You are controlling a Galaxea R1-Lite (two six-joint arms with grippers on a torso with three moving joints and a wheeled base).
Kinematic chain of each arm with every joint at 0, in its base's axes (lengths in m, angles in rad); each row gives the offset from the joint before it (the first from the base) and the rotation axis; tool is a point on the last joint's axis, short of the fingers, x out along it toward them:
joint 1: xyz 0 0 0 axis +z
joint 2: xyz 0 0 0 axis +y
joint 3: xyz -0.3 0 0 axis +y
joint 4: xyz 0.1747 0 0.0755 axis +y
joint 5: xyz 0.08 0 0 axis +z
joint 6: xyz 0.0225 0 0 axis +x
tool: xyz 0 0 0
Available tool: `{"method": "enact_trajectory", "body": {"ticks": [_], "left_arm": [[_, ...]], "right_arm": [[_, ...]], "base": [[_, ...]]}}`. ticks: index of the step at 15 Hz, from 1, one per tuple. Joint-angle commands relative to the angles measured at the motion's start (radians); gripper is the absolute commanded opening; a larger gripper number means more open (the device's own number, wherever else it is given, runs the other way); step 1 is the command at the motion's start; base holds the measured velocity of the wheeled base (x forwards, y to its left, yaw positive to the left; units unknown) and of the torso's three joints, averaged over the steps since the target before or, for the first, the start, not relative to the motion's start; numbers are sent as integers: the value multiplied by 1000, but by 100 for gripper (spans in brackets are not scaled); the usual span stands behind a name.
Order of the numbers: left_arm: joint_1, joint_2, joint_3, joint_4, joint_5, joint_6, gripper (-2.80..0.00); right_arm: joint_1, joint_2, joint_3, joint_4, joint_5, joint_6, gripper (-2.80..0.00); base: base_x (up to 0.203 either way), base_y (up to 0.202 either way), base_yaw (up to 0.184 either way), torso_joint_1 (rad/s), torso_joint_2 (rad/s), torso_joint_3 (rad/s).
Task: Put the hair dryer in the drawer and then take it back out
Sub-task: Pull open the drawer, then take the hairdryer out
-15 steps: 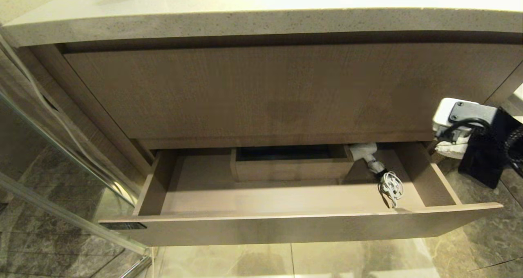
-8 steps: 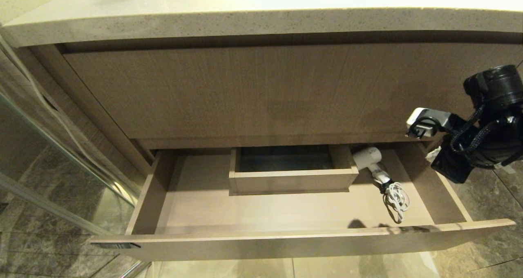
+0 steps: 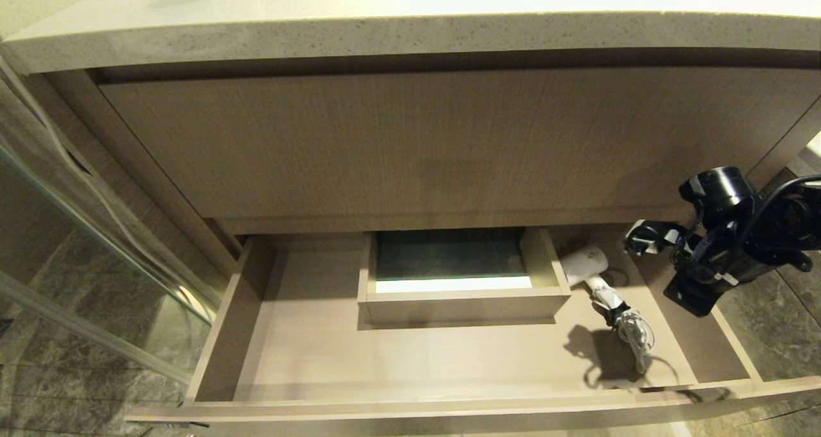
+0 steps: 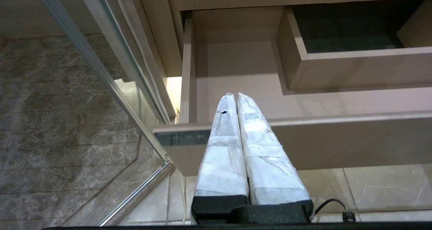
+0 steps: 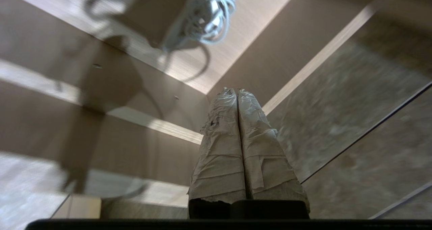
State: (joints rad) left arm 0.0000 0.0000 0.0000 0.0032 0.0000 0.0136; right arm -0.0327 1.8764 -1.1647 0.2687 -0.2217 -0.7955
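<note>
1. Your drawer point(image 3: 449, 360) is sliding further out than a second ago, and more of its floor is showing; the right arm is sitting lower at the right edge of the head view than half a second ago.
2. Your hair dryer point(image 3: 587, 264) is lying inside the drawer, on the floor of its right part, just beside the right wall of the boxed cutout point(image 3: 458, 296).
3. Its white handle is pointing toward the drawer front, and the bundled cord point(image 3: 635, 334) is lying at the end of it, casting a shadow on the wood.
4. Your right pincer point(image 5: 236, 91) is hanging over the drawer's right front corner, apart from the hair dryer, its wrapped fingers point(image 5: 256, 128) pressing together on nothing.
5. Your left pincer point(image 4: 233, 95) is sitting parked over the drawer's front left end, above the small dark label point(image 4: 184, 138), its fingers also pressing together and empty.
6. Above the drawer you are seeing the taller wood-grain panel point(image 3: 449, 142) and the speckled tabletop point(image 3: 410, 20); a glass partition point(image 3: 96, 251) is standing to the left, over the marble floor point(image 4: 67, 122).
</note>
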Motion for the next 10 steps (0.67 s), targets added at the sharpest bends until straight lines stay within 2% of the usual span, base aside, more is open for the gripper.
{"method": "enact_trajectory", "body": {"ticks": [1, 5, 10], "left_arm": [[0, 0, 0, 0, 0, 0, -280], [0, 0, 0, 0, 0, 0, -280], [0, 0, 0, 0, 0, 0, -280]], "right_arm": [[-32, 67, 2, -7, 1, 1, -280], [-41, 167, -25, -55, -3, 67, -280], [-41, 295, -153, -68, -12, 77, -280]], "base": [[0, 0, 0, 0, 0, 0], [0, 0, 0, 0, 0, 0], [0, 0, 0, 0, 0, 0]]}}
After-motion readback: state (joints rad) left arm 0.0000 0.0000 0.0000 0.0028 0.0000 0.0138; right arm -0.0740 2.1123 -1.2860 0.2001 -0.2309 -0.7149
